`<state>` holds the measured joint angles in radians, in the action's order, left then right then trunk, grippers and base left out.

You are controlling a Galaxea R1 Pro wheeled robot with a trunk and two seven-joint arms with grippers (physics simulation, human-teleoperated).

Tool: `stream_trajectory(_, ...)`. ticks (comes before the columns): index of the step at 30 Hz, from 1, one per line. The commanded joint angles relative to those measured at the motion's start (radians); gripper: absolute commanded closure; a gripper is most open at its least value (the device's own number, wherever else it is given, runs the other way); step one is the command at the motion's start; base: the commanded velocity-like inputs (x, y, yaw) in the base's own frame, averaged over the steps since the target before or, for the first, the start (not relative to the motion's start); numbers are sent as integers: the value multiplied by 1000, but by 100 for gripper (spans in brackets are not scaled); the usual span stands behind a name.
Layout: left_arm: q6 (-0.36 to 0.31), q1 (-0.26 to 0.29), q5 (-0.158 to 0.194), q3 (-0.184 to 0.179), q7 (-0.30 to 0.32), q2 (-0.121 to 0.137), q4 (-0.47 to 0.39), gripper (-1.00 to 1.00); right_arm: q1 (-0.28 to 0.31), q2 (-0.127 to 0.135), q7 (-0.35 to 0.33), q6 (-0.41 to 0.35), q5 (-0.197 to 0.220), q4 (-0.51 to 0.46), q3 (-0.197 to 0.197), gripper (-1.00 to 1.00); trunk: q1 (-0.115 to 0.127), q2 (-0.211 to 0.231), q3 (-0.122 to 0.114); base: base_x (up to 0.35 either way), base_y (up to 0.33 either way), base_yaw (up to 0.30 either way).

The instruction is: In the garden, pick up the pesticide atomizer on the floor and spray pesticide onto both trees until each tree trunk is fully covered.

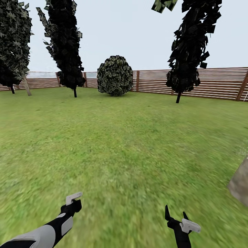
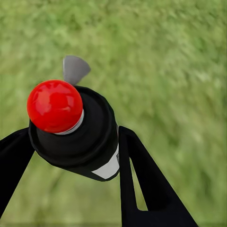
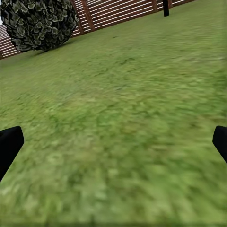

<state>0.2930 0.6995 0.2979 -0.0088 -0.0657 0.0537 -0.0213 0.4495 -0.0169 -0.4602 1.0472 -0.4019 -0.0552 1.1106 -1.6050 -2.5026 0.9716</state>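
Observation:
The pesticide atomizer is a black bottle with a red knob, a grey trigger and a white label. My left gripper is shut on it, a black finger on each side. In the head view the left gripper hangs low over the grass floor, with its own grey-white piece sticking up. My right gripper is open and empty, its fingertips spread wide over the lawn. A grey-brown mottled tree trunk cuts in at the right edge. A second pale trunk stands far left.
Two black conifers and a round bush stand before the brown slat fence at the back. The bush and fence also appear in the right wrist view. Open lawn lies between me and them.

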Motion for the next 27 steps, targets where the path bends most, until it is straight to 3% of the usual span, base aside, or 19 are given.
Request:
stream_trajectory(1, 0, 0, 0, 0, 0, 0, 0, 100, 0, 0, 0, 0, 0, 0, 0, -100, 0, 0, 0, 0, 0, 0)
stream_trajectory(11, 0, 0, 0, 0, 0, 0, 0, 100, 0, 0, 0, 0, 0, 0, 0, -100, 0, 0, 0, 0, 3, 0)
stream_trajectory(22, 0, 0, 0, 0, 0, 0, 0, 100, 0, 0, 0, 0, 0, 0, 0, -100, 0, 0, 0, 0, 257, 0)
stream_trajectory(27, 0, 0, 1, 0, 0, 0, 0, 100, 0, 0, 0, 0, 0, 0, 0, -100, 0, 0, 0, 0, 63, 0)
